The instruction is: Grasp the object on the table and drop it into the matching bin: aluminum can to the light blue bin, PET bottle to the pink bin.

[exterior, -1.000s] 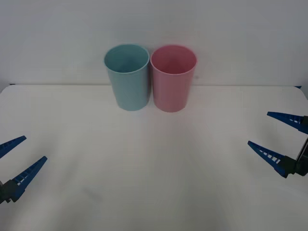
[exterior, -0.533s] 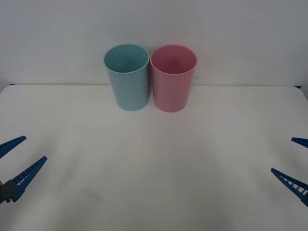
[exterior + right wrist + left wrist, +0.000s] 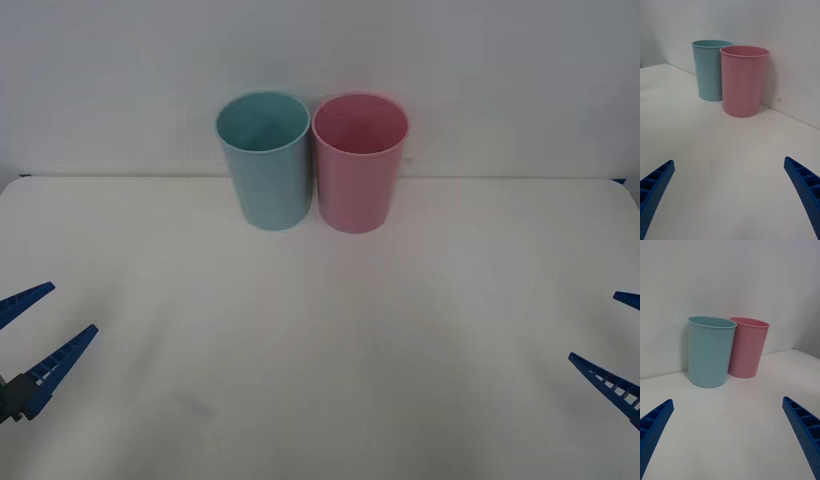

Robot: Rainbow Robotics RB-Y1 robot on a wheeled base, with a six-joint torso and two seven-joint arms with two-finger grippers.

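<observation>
The light blue bin [image 3: 264, 158] and the pink bin [image 3: 360, 160] stand side by side, touching, at the back middle of the white table [image 3: 320, 340]. Both look empty from above. The aluminum can and the PET bottle are out of view. My left gripper [image 3: 72, 308] hovers open over the table's near left edge, nothing between its fingers. Open too, my right gripper [image 3: 595, 327] sits at the near right edge. The right wrist view has both bins [image 3: 745, 80] far ahead of the open gripper [image 3: 728, 160]. From the left wrist, the blue bin [image 3: 710, 351] stands ahead of the open gripper [image 3: 727, 400].
A plain white wall rises just behind the bins. The tabletop's back edge runs along it, and the wide stretch of white surface between the bins and both grippers is bare.
My right gripper has drawn back toward the near right edge and lower in the front view, still open. The left gripper and both bins have not moved.
</observation>
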